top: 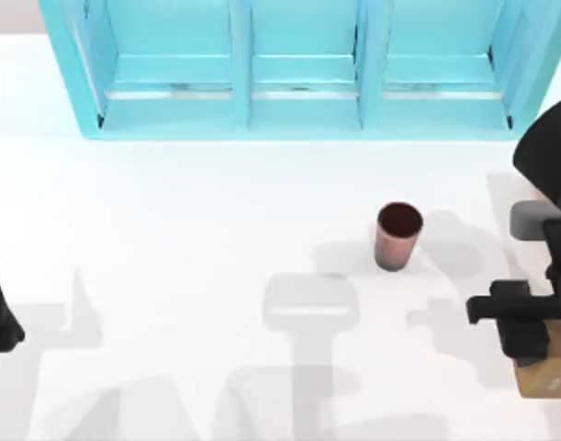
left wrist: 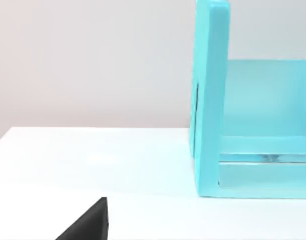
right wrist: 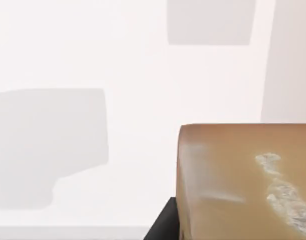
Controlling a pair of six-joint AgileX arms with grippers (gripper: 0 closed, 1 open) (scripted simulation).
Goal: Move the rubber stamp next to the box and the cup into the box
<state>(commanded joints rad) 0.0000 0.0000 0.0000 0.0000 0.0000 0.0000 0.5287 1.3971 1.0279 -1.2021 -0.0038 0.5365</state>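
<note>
The reddish-brown cup stands upright on the white table, right of centre, with nothing touching it. At the table's right front edge lies the golden-tan rubber stamp, partly under my right gripper. In the right wrist view the stamp is very close and shows its whitish speckled mark. A dark finger presses against its side, so the gripper looks shut on it. The box is mostly hidden behind my right arm. My left arm is parked at the left edge.
A turquoise shelving unit runs along the back of the table, and its end wall is in the left wrist view. Grey shadows fall across the white tabletop between the arms.
</note>
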